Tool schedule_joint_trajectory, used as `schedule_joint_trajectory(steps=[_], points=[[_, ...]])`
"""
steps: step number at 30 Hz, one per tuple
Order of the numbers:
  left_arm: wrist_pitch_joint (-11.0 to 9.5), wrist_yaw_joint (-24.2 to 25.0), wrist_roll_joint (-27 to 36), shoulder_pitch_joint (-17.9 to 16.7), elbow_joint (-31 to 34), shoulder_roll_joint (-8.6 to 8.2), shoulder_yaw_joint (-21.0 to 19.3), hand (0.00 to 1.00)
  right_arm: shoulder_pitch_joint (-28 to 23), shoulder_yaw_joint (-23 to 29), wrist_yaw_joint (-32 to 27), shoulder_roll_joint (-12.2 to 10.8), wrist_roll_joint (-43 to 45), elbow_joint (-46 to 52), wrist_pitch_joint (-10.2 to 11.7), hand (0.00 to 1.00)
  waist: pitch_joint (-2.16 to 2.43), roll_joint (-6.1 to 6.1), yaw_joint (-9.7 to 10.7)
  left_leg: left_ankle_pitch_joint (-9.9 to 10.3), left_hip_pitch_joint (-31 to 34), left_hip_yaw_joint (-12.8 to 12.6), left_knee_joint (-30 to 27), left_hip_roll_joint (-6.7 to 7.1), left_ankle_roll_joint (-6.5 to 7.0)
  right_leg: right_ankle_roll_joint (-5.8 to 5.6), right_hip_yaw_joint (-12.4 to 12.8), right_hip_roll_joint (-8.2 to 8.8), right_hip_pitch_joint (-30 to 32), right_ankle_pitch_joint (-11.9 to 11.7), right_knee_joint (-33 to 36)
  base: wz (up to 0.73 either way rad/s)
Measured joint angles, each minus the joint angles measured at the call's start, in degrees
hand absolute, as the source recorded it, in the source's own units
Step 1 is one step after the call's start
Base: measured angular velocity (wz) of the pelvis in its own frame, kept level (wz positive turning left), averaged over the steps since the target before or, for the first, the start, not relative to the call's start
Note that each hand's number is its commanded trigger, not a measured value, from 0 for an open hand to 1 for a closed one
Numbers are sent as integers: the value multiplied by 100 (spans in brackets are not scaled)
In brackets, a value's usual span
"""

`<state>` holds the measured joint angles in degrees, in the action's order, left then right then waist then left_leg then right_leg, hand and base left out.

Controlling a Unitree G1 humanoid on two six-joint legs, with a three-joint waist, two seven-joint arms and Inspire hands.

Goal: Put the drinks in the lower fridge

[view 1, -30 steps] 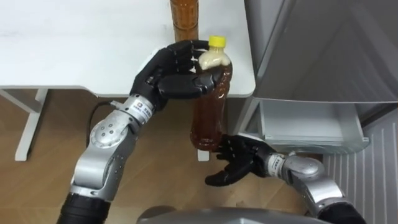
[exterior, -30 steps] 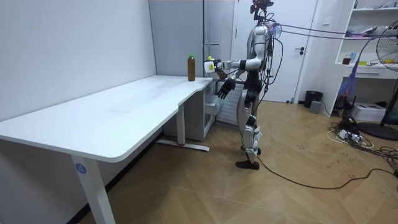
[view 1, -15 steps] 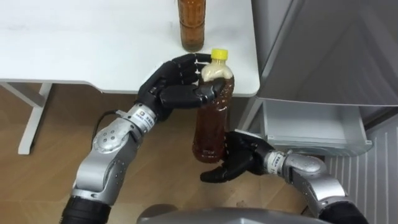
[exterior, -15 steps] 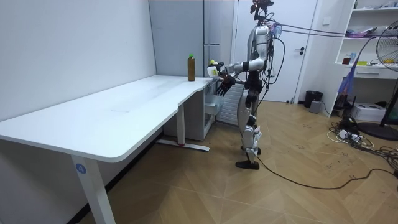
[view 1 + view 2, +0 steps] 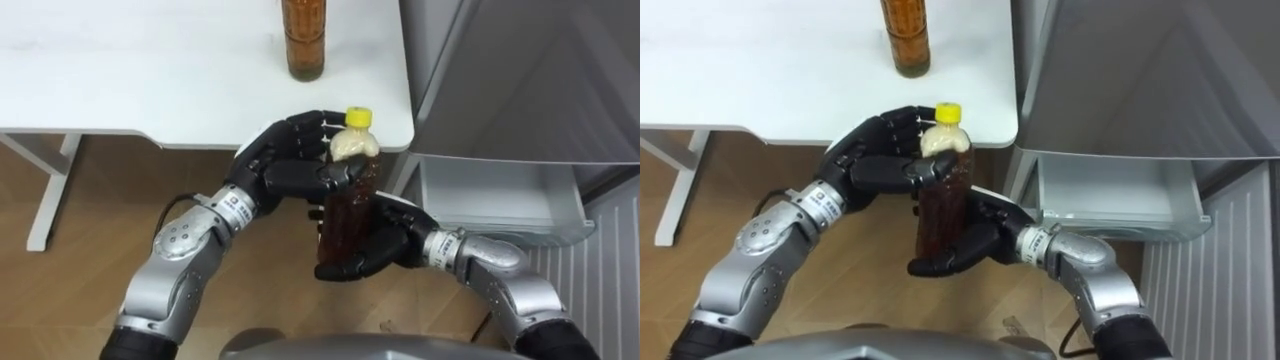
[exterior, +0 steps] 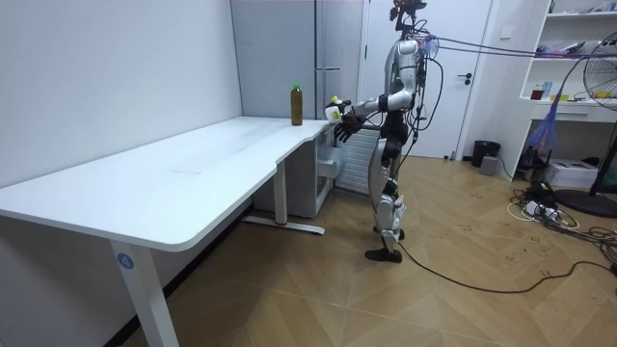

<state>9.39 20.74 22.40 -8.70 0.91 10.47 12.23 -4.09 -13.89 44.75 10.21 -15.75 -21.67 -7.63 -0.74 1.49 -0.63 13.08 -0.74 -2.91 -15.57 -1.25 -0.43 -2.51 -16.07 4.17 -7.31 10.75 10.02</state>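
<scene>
Left hand clenched round the upper part of the bottle, just under its yellow cap. Bottle upright, in the air off the table corner, in front of the open fridge drawer. Right hand now cupped at the bottle's lower part, still open; 1 s ago it hung open below the bottle, and 0.5 s ago it was just at the base. Bottle now sits a little lower and nearer the robot. Second bottle stands unmoved on the table near the fridge. Robot stands between the table end and the fridge.
</scene>
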Motion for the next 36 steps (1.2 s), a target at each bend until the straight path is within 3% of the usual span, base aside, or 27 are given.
schedule_joint_trajectory(steps=[4,5,6,7,19,26,33,34,35,36], points=[[0,12,-3,-59,0,32,1,100,-1,0,51,-2,-22,10,0,0,9,9,26,0,6,0,-6,-3,0,0,-2,0,16,0,13,1],[0,15,-7,-71,0,56,1,100,-1,0,63,-3,-22,10,1,20,12,15,34,0,4,-1,-7,-4,0,0,0,0,16,0,22,0],[0,14,-10,-83,0,78,1,100,-1,0,81,-3,-22,10,1,63,15,19,40,0,-5,0,-8,-6,0,0,1,1,20,0,46,0],[0,15,-14,-88,0,90,1,100,-1,0,94,-4,-22,9,1,100,15,20,42,0,-12,0,-8,-7,0,0,1,2,18,0,57,0],[-8,170,-75,-98,-37,153,3,100,-160,8,296,6,-290,-14,6,100,21,68,42,0,-99,0,41,-4,1,-1,3,6,-67,1,59,0],[-8,212,-64,-97,-36,77,-1,100,-218,9,390,-3,-347,-14,56,100,17,62,43,0,-99,-2,44,-4,1,-1,8,5,-61,0,60,0],[-10,227,-62,-98,-37,31,-23,78,-256,15,389,2,-469,-14,75,100,7,48,41,-1,-105,-4,86,-4,3,-1,10,4,-44,1,59,0],[-10,227,-62,-98,-38,31,-23,59,-258,15,389,1,-471,-14,76,100,6,48,41,-1,-104,-4,88,-4,3,-1,10,4,-43,1,59,0],[-10,227,-63,-98,-38,32,-31,54,-258,19,389,0,-470,-14,79,100,6,49,35,-1,-110,-8,87,-4,3,-1,15,4,-36,1,59,0],[-10,227,-62,-99,-41,31,-38,4,-265,25,392,0,-468,-14,96,100,5,51,38,-2,-142,-9,80,-3,4,-1,16,5,-36,1,59,0]])
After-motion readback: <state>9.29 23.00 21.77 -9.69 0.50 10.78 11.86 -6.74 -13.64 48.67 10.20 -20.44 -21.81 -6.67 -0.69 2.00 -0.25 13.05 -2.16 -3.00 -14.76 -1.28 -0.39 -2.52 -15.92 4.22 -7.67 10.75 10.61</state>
